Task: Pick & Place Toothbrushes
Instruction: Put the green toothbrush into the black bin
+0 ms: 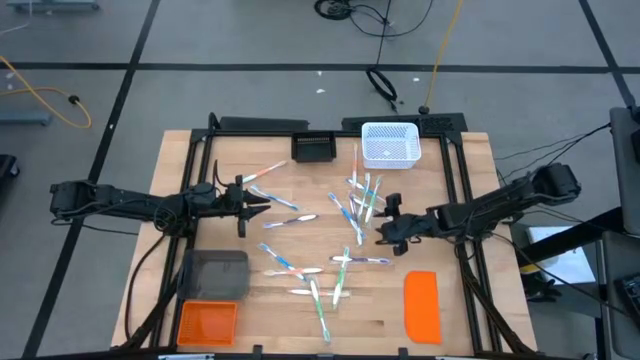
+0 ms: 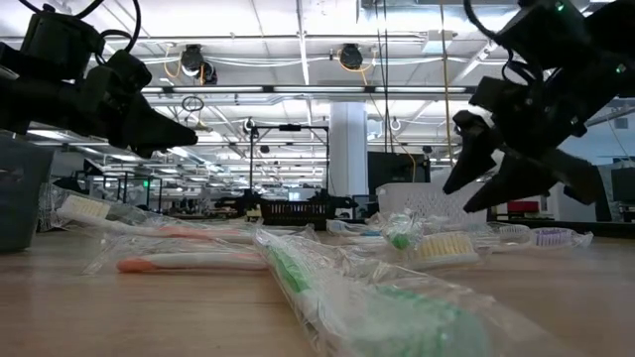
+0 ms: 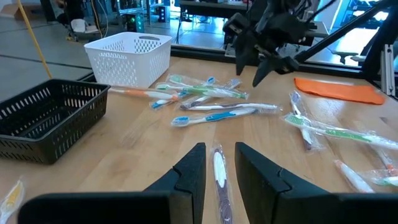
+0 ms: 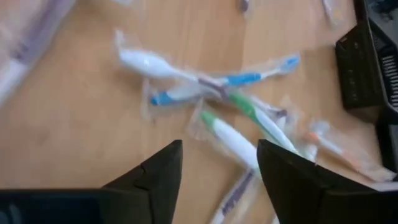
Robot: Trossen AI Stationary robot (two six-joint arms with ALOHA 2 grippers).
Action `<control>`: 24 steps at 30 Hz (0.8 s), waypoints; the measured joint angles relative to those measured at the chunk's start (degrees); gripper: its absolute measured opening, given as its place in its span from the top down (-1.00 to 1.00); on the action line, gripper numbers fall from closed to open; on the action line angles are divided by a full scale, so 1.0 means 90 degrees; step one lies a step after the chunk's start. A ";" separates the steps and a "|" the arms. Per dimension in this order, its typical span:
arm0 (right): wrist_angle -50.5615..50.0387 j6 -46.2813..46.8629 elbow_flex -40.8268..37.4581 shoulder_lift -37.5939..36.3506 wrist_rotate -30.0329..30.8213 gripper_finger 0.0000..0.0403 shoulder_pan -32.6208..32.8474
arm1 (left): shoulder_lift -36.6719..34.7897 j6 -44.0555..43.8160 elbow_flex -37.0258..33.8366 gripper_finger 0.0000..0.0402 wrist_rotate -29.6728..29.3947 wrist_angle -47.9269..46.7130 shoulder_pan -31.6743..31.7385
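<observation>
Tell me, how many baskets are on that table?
2, both at the table's far edge: a white basket right of centre, and a black basket just left of it. The grey bin and orange tray aren't counted.

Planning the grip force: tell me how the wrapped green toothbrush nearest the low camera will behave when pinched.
The green toothbrush looks thin and light, so it should lift easily. Its clear, crinkled wrapper will probably slip between fingers. Lying flat on the table, it seems likelier to slide than roll.
</observation>
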 joint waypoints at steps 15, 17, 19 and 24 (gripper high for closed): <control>0.1120 -0.0963 0.0010 0.1220 0.0446 -0.04 -0.0007 | 0.0000 0.0022 0.0000 0.57 -0.0001 0.0002 0.0000; 0.1197 -0.1004 0.0007 0.1372 0.0649 -0.03 -0.0007 | 0.0000 0.0023 0.0000 0.57 -0.0001 0.0002 0.0000; 0.1471 -0.1018 0.0007 0.1492 0.0773 -0.03 -0.0007 | 0.0000 0.0027 0.0000 0.57 -0.0001 0.0002 0.0000; 0.2138 -0.1366 0.0007 0.1699 0.0764 -0.03 -0.0017 | 0.0000 0.0029 0.0000 0.57 -0.0003 0.0002 0.0000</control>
